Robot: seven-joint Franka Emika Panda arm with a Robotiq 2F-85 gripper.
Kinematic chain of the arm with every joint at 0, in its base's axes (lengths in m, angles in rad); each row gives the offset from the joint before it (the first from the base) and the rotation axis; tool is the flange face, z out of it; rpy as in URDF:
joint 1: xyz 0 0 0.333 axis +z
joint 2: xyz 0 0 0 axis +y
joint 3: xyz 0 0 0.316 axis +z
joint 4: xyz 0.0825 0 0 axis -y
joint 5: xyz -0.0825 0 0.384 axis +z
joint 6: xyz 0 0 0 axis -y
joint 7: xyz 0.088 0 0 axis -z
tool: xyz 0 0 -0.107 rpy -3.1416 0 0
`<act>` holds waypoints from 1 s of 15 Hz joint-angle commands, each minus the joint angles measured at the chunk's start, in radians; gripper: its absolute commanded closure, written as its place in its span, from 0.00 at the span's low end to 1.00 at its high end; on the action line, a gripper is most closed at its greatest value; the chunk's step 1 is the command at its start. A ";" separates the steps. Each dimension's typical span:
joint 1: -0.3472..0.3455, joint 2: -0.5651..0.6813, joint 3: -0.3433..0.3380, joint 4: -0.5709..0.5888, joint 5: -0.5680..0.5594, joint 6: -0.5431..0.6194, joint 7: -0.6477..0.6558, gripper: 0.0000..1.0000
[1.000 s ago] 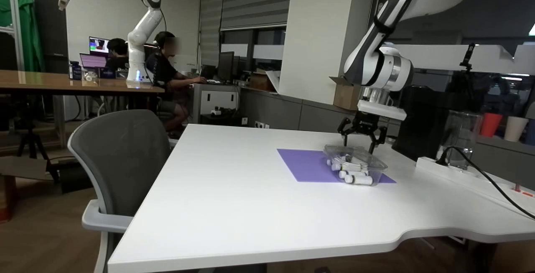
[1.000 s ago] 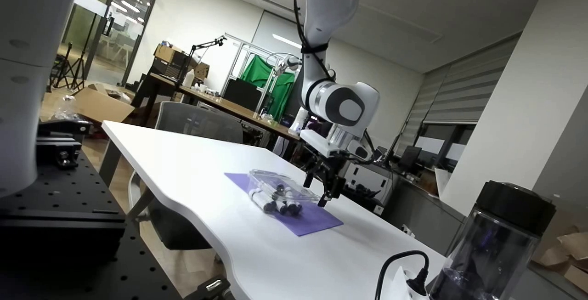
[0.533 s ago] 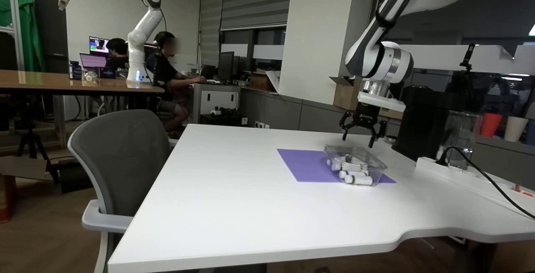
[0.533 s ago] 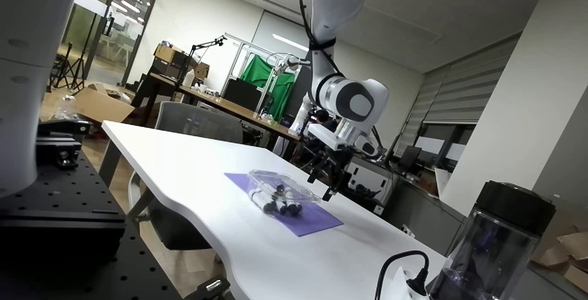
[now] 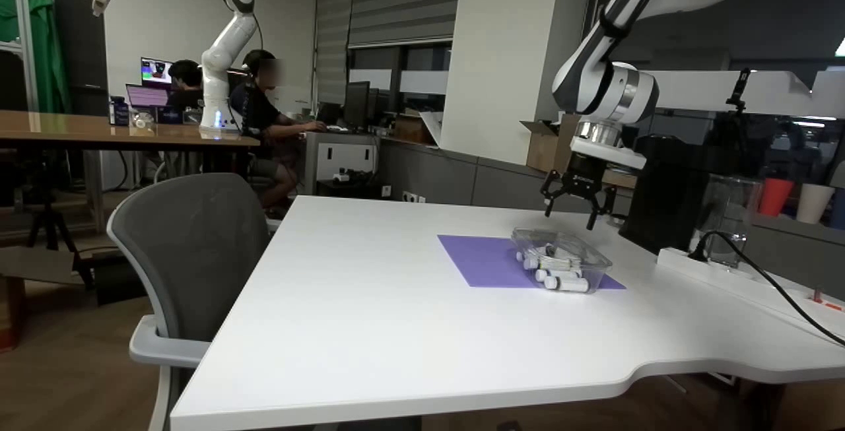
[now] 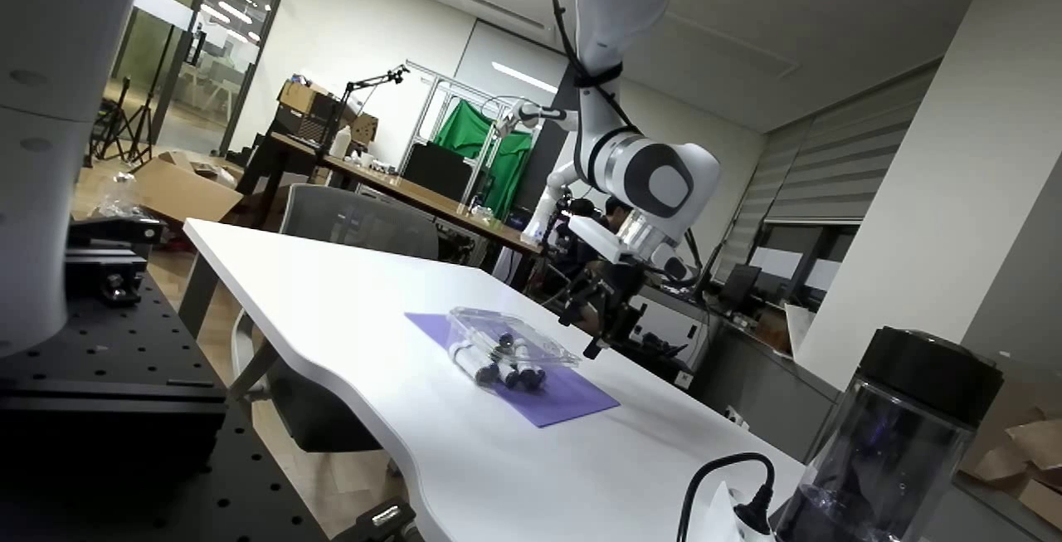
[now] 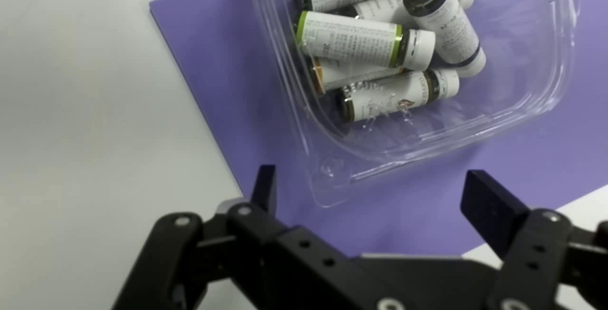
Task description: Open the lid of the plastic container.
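Note:
The plastic container (image 7: 515,79) is clear, low and roughly square. It holds several small white-labelled bottles and stands on a purple sheet. It also shows in both exterior views (image 5: 599,265) (image 6: 539,349). The clear lid (image 7: 331,166) seems to lie flat over it, with a corner tab near my fingers; lid and rim are hard to tell apart. My gripper (image 7: 370,177) is open and empty. In both exterior views the gripper (image 5: 570,218) (image 6: 579,334) hangs above and beyond the container's far edge, apart from it. In the wrist view the corner tab shows between the fingers.
The purple sheet (image 5: 478,263) lies under the container on the white table (image 5: 396,338). A white power strip (image 5: 726,282) with a black cable runs along the table's side. A tall black box (image 5: 667,193) and a clear jar (image 6: 888,442) stand beyond it. A grey chair (image 5: 191,253) stands at the table.
My gripper has risen from near the container's far edge. It stays open. The container and bottles have not moved.

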 commanded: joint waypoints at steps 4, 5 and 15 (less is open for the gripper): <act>-0.038 0.018 0.042 -0.006 0.039 0.095 -0.062 0.00; -0.044 0.022 0.049 -0.007 0.048 0.103 -0.072 0.00; -0.092 0.038 0.111 -0.004 0.129 0.125 -0.125 0.00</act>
